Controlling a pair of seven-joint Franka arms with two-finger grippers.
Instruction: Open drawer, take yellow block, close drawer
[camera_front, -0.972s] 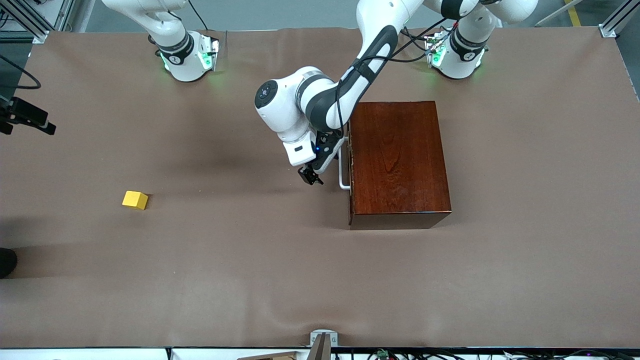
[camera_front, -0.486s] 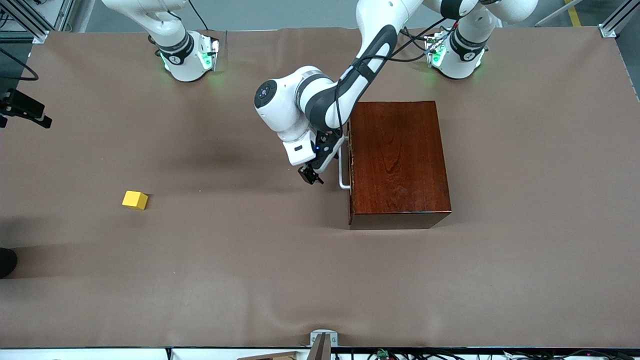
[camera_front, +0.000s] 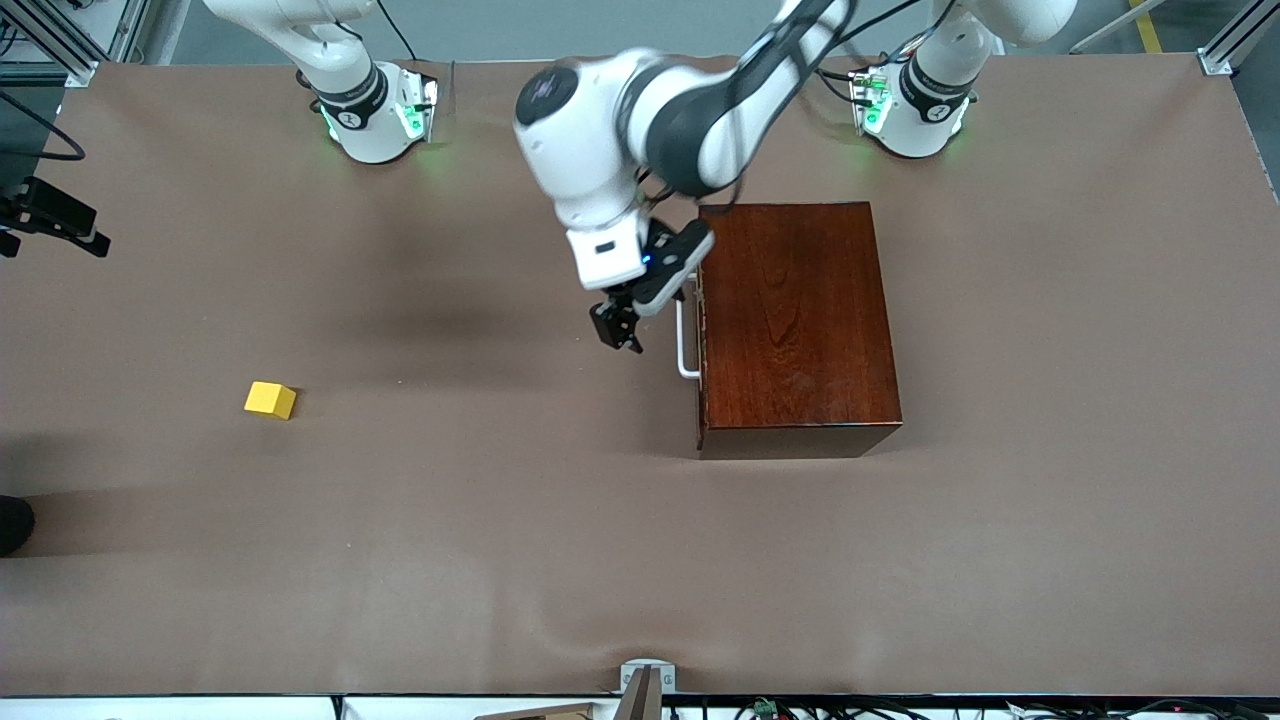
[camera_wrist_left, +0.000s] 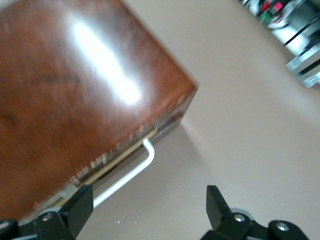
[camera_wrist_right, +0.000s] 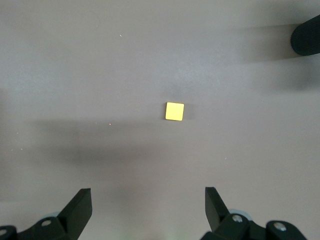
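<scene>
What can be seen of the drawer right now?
The drawer is shut, its dark reddish-brown front flush with the glossy mahogany box and facing the right arm's end of the table. A white U-shaped handle stands out from the front. A thin pale strip shows along the front's edge in the left wrist view. The open left claw is beside the handle, touching nothing.

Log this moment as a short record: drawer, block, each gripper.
drawer: shut in the wooden box; white handle free
yellow block: on the bare table, toward the right arm's end, outside the drawer
left gripper: open, holding nothing, raised over the table in front of the drawer
right gripper: open, high above the yellow block, holding nothing
</scene>
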